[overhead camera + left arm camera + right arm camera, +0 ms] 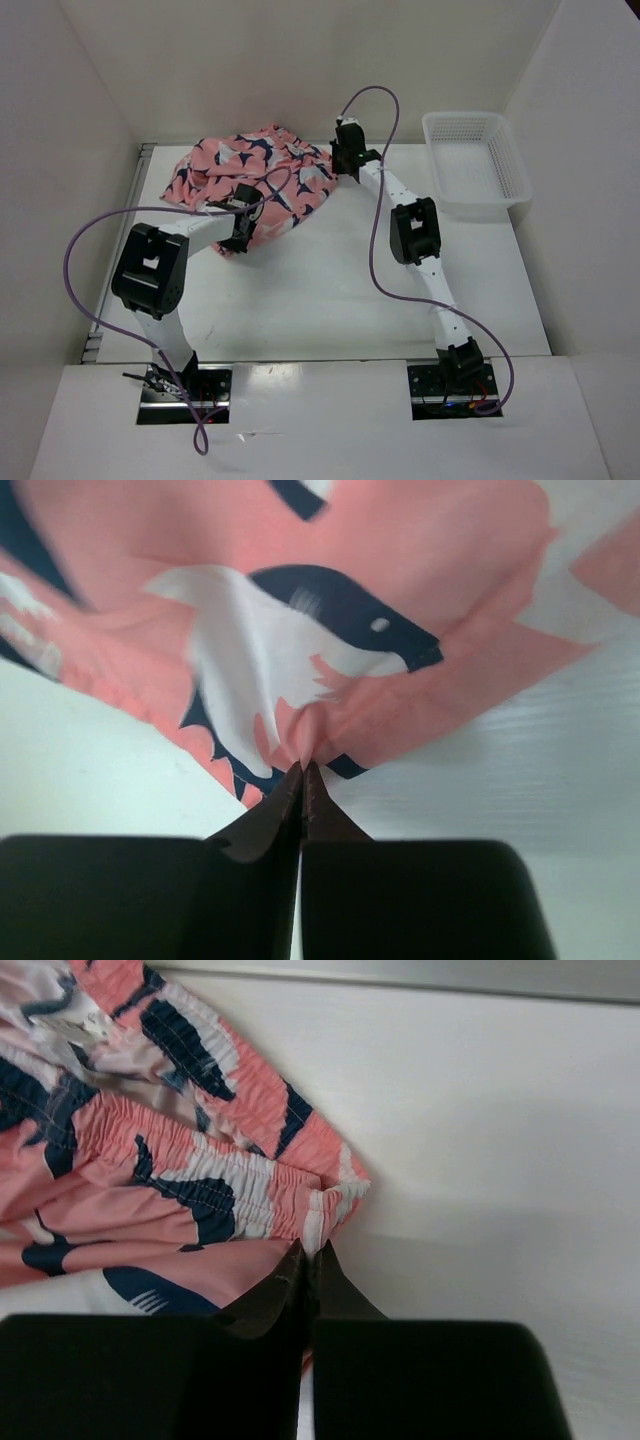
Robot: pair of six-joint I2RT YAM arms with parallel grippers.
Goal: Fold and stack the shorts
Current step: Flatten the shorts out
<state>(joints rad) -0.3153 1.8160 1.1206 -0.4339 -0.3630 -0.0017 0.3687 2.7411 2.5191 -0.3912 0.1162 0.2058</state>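
Landmark: white mesh basket (475, 160), at the far right of the table (330, 300).
Shorts, where: the shorts (215, 165) lie in a loose, rumpled heap on the table. They are well apart from the basket, to its left and about as far back.
Shorts, condition: not flat and not folded. The gathered waistband (200, 1175) is doubled over itself at the end nearest the basket.
Right gripper: right gripper (310, 1250) sits at the end of the heap that faces the basket. The jaws are pressed together with no gap, and the waistband corner meets the tips. I judge that it has the corner, though the fingers hide the bite itself.
Left gripper: left gripper (303, 770) is on the heap's near edge, farther from the basket than its partner. The jaws are fully closed on a small pinch of printed fabric, which puckers where it enters the tips.
Cloth to claw: in both wrist views the fabric fans away from the fingertips. Bare table shows beside the left pinch and on the basket side of the right one.
Why held so: two pinches well apart on the garment's edge look like the set-up for lifting and spreading it, so that it can be laid flat.
Progress (judgement): early. No fold has been made and no stack is in sight.
Risk (judgement): both bites are shallow, so the soft cloth may slip under tension.
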